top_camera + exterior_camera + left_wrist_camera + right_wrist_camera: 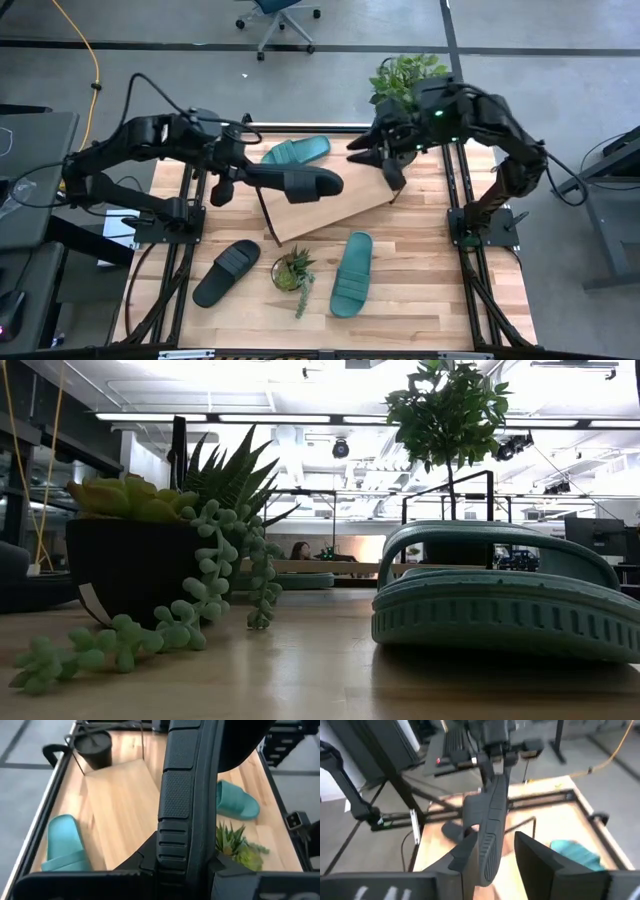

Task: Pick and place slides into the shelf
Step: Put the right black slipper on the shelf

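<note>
My left gripper (240, 172) is shut on a black slide (300, 183), which it holds in the air over the light-wood shelf (335, 212). My right gripper (375, 165) hovers open above the shelf's far right end. The slide's free end (487, 865) reaches toward the right gripper's fingers, and I cannot tell whether they touch. A second black slide (227, 272) and a teal slide (352, 272) lie flat on the tabletop near the front. Another teal slide (296, 152) lies by the shelf's far side. My left gripper pinches the black slide between its two fingers (147, 865) at its left end (180, 855). The fingers come slanting down from the table's left and lie along the slide. The slide juts straight out toward the table's right, lifted clear above the shelf.
A small potted succulent (292, 272) stands between the two slides on the near tabletop and trails stems (150, 630) over the wood. A taller plant in a black pot (405, 75) stands at the far right corner. Black metal frame rails (465, 230) run along both table sides.
</note>
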Available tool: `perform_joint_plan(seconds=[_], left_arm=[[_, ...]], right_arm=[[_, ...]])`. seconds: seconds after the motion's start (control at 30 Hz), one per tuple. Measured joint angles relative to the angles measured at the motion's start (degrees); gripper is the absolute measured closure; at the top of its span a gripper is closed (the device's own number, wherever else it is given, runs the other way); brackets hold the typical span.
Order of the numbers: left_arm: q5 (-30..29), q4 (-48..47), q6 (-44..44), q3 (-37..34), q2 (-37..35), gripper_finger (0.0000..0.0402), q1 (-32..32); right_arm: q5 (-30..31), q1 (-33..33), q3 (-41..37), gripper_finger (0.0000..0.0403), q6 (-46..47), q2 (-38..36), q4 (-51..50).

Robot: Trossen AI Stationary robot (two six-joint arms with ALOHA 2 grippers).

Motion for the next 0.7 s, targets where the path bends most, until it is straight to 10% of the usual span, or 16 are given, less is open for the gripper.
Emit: perform_joint_plan(seconds=[0.7], left_arm=[[-0.15,-0.74,2.43,-0.01,3.00,0.0345,0.02]], right_arm=[[-8.61,-0.07,-0.02,0.0251,2.80,7.16,-6.92]])
